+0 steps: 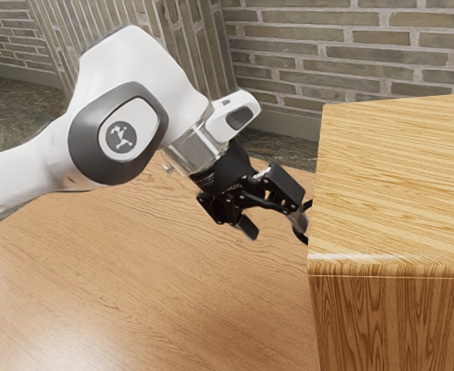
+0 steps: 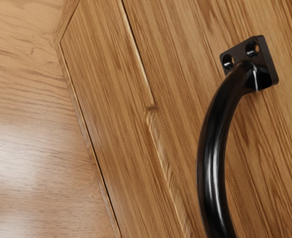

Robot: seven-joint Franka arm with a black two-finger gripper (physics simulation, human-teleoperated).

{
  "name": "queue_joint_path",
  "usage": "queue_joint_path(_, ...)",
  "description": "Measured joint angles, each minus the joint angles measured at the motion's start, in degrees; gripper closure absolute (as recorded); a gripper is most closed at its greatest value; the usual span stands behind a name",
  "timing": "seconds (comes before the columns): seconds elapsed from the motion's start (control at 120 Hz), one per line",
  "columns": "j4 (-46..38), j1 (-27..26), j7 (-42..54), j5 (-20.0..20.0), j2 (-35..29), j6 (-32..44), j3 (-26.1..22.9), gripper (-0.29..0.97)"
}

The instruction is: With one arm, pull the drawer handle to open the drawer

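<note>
The end effector (image 1: 275,226) has its fingers (image 1: 249,226) spread wide and holds nothing. In the exterior view the wooden cabinet (image 1: 397,178) stands at its 3 o'clock, just beside it. The black drawer handle (image 2: 210,163) is close under the hand, fixed on the drawer front (image 2: 111,99) by a square plate (image 2: 250,59). The cabinet stands on the table (image 1: 134,294)

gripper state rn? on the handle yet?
Gripper: open, fingers spread at the drawer handle, not clamped on it.
</note>
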Motion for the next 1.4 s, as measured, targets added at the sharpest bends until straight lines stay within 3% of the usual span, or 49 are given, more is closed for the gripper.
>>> queue_joint_path(0.417, -2.71, 0.32, -0.23, 0.01, -0.92, 0.40, 0.81, 0.00)
queue_joint_path(1.4, -10.21, 0.38, 0.24, 0.07, -8.00, -0.49, 10.46, 0.00)
